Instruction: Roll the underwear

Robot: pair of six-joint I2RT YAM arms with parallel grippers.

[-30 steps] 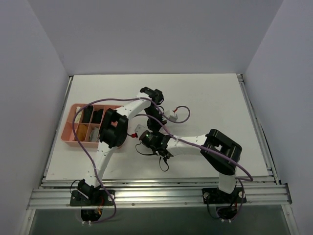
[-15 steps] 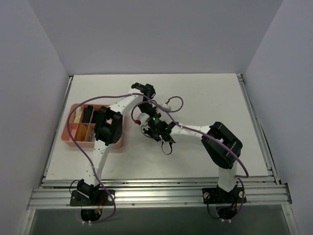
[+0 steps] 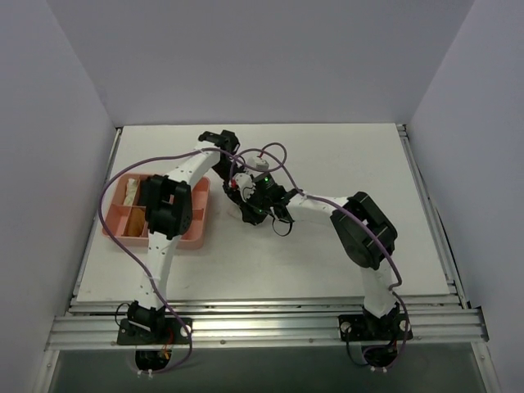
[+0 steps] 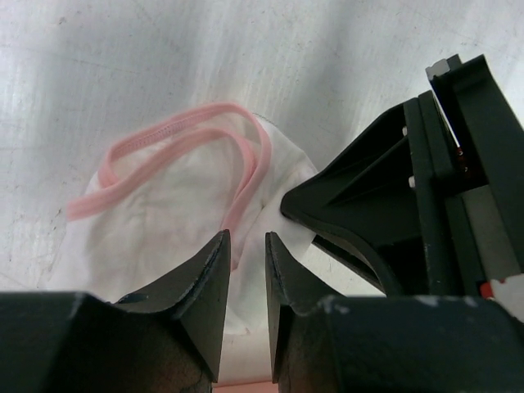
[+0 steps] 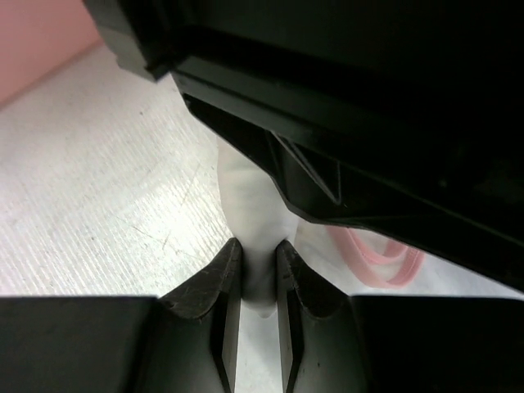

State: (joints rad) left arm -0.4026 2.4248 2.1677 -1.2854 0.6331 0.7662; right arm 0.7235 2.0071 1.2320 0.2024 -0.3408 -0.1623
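The underwear [image 4: 172, 205] lies bunched on the tabletop [image 4: 123, 49] just right of the pink tray [image 3: 199, 214], in the small space where the two arms meet. The right gripper [image 5: 258, 262] has its jaws closed on a raised fold of the white cloth. In the left wrist view that pinch sits at the garment's right-hand edge.

The left gripper [image 4: 246, 246] hangs right over the cloth, nose to nose with the right one. Its jaws stand a narrow gap apart, with fabric showing beyond the gap and nothing clearly pinched. From these jaws the garment spreads ahead and to the left. Its long axis runs crosswise to them, and the pink trim [image 4: 188, 123] loops along the far side.

Both arms are at the garment, but only the right one holds it. The free length trails away from the right pinch towards the tray side, so any roll probably has to travel along that line. The left jaws are best placed to pin or catch the loose end.
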